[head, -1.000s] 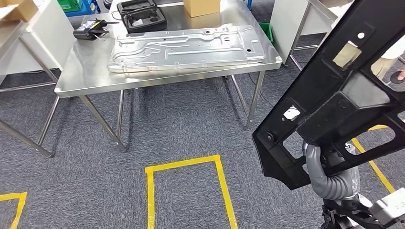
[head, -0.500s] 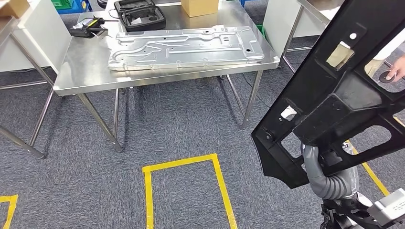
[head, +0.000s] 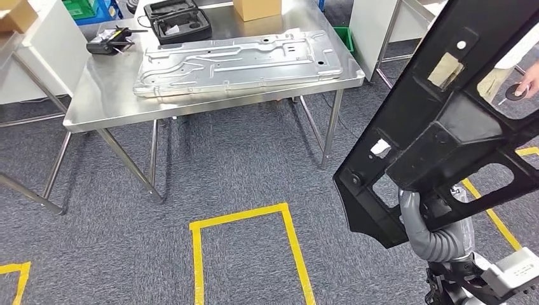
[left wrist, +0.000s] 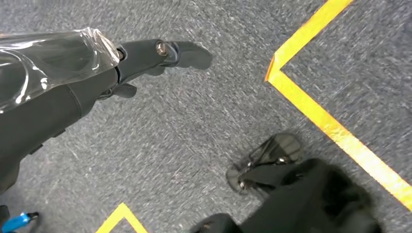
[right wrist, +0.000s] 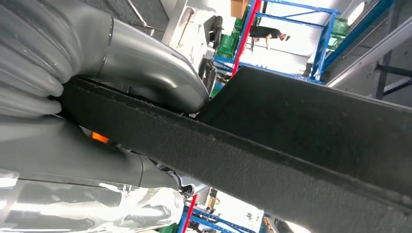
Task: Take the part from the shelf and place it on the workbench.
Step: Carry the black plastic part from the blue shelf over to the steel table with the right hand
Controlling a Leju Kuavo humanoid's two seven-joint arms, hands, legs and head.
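A large black plastic part [head: 457, 121] with several cut-outs stands tilted at the right of the head view. My right hand [head: 421, 221] grips its lower edge from underneath and is partly hidden behind it. In the right wrist view, the grey thumb [right wrist: 145, 73] and fingers clamp the part's thick black edge [right wrist: 291, 145]. The steel workbench [head: 95, 101] stands ahead to the left, across a stretch of carpet. My left hand [left wrist: 160, 51] hangs over the floor with its fingers stretched out and nothing in them.
A big pressed metal panel [head: 235, 60] covers much of the workbench, with a black case [head: 175, 19], a cardboard box [head: 256, 7] and a dark tool [head: 108, 41] behind it. Yellow tape [head: 245, 219] marks a box on the carpet. A person's hand [head: 529, 79] shows at the right edge.
The head view is almost unchanged, with the workbench only slightly further left. The black part stays gripped in my right hand. A person's hand is still in view at the right edge.
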